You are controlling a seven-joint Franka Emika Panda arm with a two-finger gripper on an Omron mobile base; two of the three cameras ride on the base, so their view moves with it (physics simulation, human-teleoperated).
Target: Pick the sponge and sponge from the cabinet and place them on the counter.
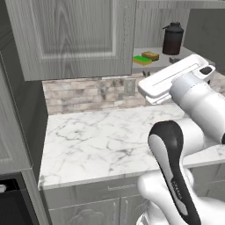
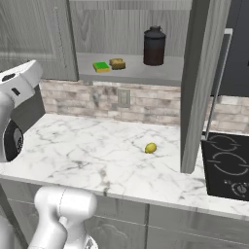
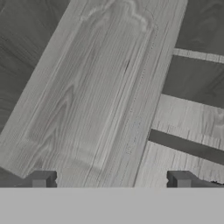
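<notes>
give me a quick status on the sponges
End effector open, empty, facing cabinet door. Green sponge and brown sponge on cabinet shelf. Canister beside them.

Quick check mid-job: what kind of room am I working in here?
A kitchen, rendered: a marble counter over drawers, a black stovetop at its end, and a grey wall cabinet whose shelf holds sponges and a canister.

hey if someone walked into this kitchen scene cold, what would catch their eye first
Probably the open cabinet with its pale shelf, where a bright green sponge and a yellow-brown sponge sit side by side, left of a tall dark canister. Below it, the broad white marble counter carries a small yellow-green lemon near the cabinet's side panel. The white arm is raised toward the cabinet, the gripper close to a grey wood-grain door, jaws wide open.
</notes>
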